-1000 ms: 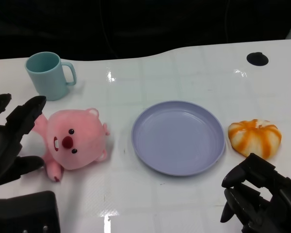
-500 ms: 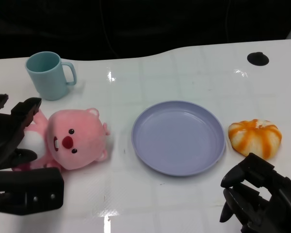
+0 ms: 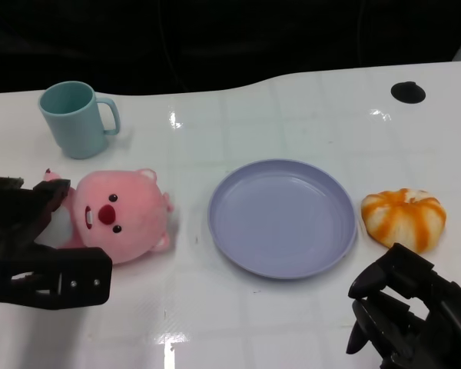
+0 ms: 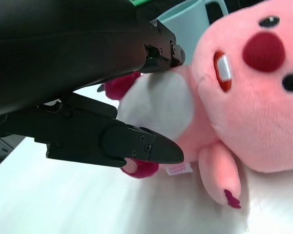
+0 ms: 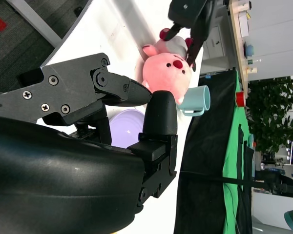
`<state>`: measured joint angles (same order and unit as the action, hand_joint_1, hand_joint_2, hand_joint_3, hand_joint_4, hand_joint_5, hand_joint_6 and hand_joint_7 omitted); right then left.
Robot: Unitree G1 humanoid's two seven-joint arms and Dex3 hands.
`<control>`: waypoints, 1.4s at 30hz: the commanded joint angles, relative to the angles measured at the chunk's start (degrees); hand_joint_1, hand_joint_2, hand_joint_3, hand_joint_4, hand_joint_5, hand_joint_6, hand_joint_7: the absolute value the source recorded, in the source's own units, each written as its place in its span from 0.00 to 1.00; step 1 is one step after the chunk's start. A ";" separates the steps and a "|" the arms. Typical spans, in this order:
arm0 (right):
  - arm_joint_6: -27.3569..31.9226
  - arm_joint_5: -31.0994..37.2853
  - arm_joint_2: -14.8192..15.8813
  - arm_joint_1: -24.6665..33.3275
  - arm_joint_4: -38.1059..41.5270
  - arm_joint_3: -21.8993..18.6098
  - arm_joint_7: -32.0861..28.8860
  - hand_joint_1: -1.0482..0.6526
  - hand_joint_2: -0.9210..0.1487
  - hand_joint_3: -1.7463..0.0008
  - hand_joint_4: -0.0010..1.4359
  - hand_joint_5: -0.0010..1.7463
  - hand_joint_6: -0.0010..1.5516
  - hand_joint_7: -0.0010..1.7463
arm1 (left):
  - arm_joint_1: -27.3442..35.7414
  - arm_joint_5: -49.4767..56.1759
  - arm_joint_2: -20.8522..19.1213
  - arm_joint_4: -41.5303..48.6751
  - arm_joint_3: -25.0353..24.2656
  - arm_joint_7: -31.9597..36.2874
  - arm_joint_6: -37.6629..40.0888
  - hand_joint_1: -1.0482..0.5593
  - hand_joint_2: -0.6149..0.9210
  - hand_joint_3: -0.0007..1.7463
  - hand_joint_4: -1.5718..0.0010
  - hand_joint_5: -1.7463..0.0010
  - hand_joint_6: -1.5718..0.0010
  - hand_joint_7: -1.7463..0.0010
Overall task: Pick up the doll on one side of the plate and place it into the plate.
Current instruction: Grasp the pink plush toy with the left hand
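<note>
1. Start at the left hand (image 3: 31,238). Black fingers (image 4: 136,146) spread around the body of the pink doll (image 3: 115,219), some on each side of its white belly. Not squeezed tight yet, as far as can be seen, so best called released.
2. Close the fingers softly on the belly, not on the big round head. Soft and squashy toy, so a firm hug with the fingers, not a hard pinch.
3. Watch the blue cup (image 3: 75,119). Close behind the doll on the desk (image 3: 292,323). Lift straight up first so no bump there.
4. Doll lying on the desk, just beside the left edge of the purple plate (image 3: 283,217), not touching it. Nothing in the plate.
5. Carry the doll to the right, high over the rim. Lower into the middle, then let go. Floppy arms and feet might hang over the edge, so aim for the centre.
6. Stay away from the orange and white bun (image 3: 403,217), just beside the right edge of the plate.
7. Right hand (image 3: 407,311) raised at the near right of the desk, fingers curled in and clenched on nothing. Keep out of the way.
</note>
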<state>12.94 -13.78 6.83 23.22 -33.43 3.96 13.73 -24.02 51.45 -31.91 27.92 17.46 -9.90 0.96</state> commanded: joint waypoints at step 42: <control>1.10 0.26 -0.25 -0.25 -1.48 1.57 -1.49 0.43 0.00 0.64 0.37 1.00 0.26 0.95 | -14.05 -20.42 6.82 36.05 0.33 28.86 -15.97 0.52 0.85 0.49 0.42 0.00 0.55 0.00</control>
<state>13.77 -13.30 6.51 23.14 -34.85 5.60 12.49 -37.52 32.56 -24.70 65.06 18.96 19.95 -15.70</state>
